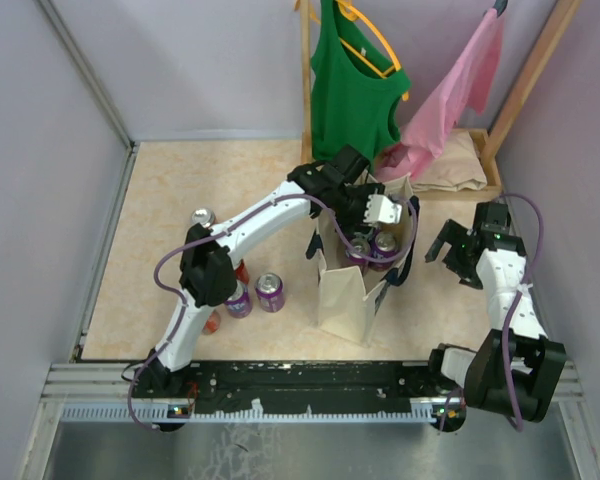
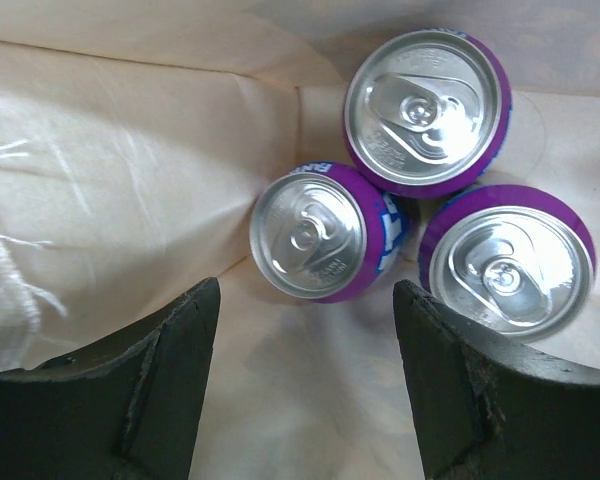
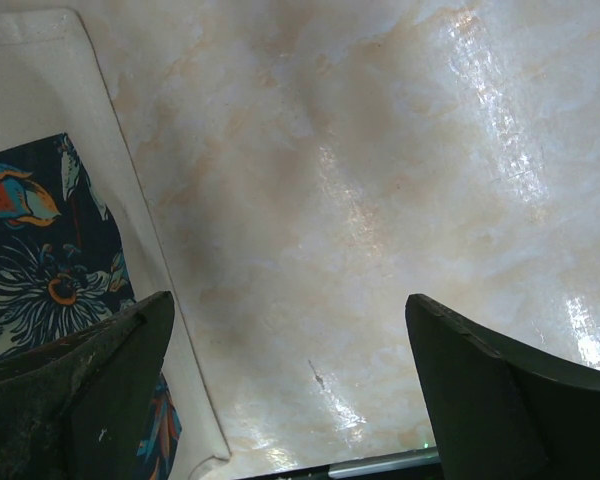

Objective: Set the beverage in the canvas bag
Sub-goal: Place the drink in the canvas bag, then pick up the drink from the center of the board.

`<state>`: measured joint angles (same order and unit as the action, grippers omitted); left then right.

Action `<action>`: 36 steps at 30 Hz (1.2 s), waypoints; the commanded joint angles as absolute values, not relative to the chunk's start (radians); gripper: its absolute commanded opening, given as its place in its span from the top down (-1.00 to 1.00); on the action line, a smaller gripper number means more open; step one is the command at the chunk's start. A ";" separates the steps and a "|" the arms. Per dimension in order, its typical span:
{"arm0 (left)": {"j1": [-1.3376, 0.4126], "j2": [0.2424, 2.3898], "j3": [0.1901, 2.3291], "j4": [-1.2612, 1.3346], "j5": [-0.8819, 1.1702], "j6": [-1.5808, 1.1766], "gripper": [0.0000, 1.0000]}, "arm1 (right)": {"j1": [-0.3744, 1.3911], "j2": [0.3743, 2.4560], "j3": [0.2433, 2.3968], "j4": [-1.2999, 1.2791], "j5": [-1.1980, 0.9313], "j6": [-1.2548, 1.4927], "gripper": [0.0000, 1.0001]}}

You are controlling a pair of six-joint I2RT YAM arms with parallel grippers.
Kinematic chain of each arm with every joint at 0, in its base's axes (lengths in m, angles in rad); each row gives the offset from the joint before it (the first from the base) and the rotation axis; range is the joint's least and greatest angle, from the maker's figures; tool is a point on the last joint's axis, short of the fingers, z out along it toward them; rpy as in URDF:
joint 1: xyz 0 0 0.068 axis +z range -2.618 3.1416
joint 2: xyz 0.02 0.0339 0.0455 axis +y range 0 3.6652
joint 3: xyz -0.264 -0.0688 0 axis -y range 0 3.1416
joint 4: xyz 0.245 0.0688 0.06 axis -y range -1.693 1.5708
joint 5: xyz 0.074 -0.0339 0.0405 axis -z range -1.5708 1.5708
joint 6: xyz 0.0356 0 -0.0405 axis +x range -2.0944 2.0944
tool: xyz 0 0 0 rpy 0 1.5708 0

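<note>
The cream canvas bag (image 1: 343, 297) with navy handles stands upright in the middle of the table. Three purple cans stand inside it; two tops (image 1: 359, 249) show in the top view. In the left wrist view the three cans (image 2: 308, 234) (image 2: 425, 108) (image 2: 509, 267) stand close together on the bag's floor (image 2: 310, 400). My left gripper (image 1: 374, 224) (image 2: 306, 298) hangs over the bag's mouth, open and empty, above the cans. My right gripper (image 1: 448, 262) (image 3: 290, 305) is open and empty over bare table to the right of the bag, whose floral-printed side (image 3: 40, 270) shows at the left.
Two purple cans (image 1: 269, 292) (image 1: 238, 300), a silver-topped can (image 1: 202, 217) and red-orange cans (image 1: 213, 321) stand left of the bag, near the left arm. A wooden rack (image 1: 305, 70) at the back holds a green tank top (image 1: 355, 90) and a pink garment (image 1: 450, 90).
</note>
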<state>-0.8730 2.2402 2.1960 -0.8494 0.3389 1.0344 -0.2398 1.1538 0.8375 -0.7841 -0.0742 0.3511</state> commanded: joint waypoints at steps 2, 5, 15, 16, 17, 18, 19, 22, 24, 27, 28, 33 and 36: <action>-0.875 2.136 2.144 -0.679 0.313 1.008 -0.49 | -0.253 1.152 0.840 -0.758 -0.083 0.341 -0.98; -0.865 2.069 2.092 -0.572 0.304 0.973 -0.48 | -0.253 1.160 0.853 -0.759 -0.087 0.341 -0.98; -0.679 1.808 1.932 -0.344 0.323 0.573 -0.40 | -0.252 1.218 0.956 -0.769 -0.081 0.339 -0.98; -0.644 1.781 1.892 -0.321 0.330 0.530 -0.38 | -0.253 1.222 0.964 -0.769 -0.081 0.340 -0.98; -0.611 1.727 1.831 -0.299 0.327 0.492 -0.37 | -0.252 1.228 0.972 -0.769 -0.082 0.344 -0.98; -0.579 1.689 1.789 -0.293 0.322 0.471 -0.36 | -0.252 1.231 0.980 -0.769 -0.085 0.347 -0.98; -0.552 1.658 1.752 -0.306 0.320 0.458 -0.36 | -0.252 1.235 0.987 -0.770 -0.087 0.351 -0.98; -0.463 1.574 1.644 -0.387 0.312 0.412 -0.34 | -0.252 1.241 0.997 -0.768 -0.096 0.363 -0.98; -0.416 1.537 1.578 -0.470 0.304 0.388 -0.36 | -0.252 1.241 0.998 -0.767 -0.099 0.368 -0.98; -0.370 1.524 1.504 -0.570 0.268 0.327 -0.42 | -0.252 1.236 0.993 -0.766 -0.095 0.368 -0.98; -0.363 1.528 1.486 -0.590 0.251 0.309 -0.44 | -0.252 1.234 0.990 -0.766 -0.096 0.368 -0.98; -0.322 1.615 1.466 -0.666 0.181 0.280 -0.60 | -0.252 1.214 0.974 -0.776 -0.097 0.368 -0.98; -0.266 1.674 1.488 -0.668 0.140 0.257 -0.64 | -0.252 1.187 0.963 -0.787 -0.095 0.365 -0.98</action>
<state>-0.3271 1.6188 1.4670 -0.6151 0.2142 0.3145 -0.2405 1.2373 0.9504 -0.7876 -0.0849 0.3634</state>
